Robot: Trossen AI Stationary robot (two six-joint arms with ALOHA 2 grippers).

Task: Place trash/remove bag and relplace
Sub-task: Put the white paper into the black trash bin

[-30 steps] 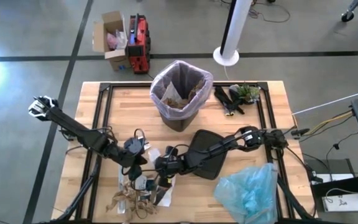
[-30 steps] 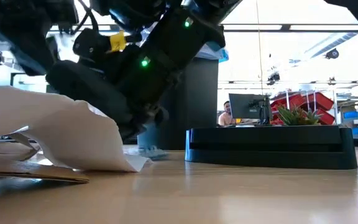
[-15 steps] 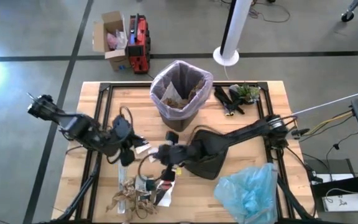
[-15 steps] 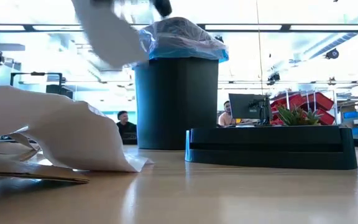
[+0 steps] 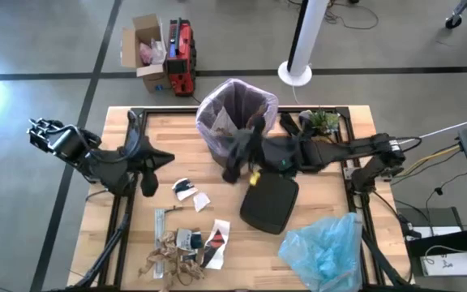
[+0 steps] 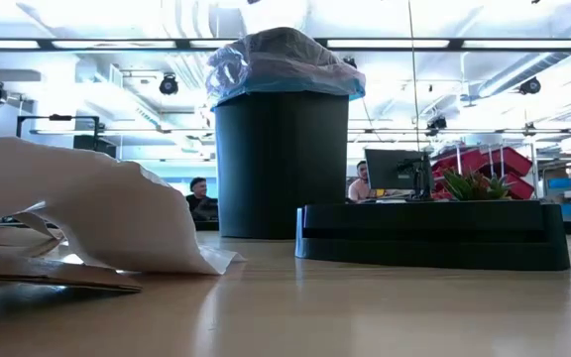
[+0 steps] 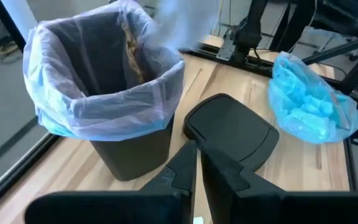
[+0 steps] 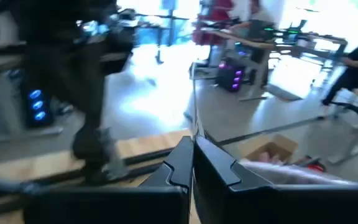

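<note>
Over the bin's [image 5: 235, 130] rim we see the right gripper [image 5: 235, 154] pinched together, left gripper [image 5: 147, 180] closed aside, trash [image 5: 186, 243] on the table, risking snagging the bag [image 7: 104, 99].

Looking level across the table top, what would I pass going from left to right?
Crumpled white paper scrap → tall black bin lined with a pale plastic bag → low flat black bin lid.
</note>
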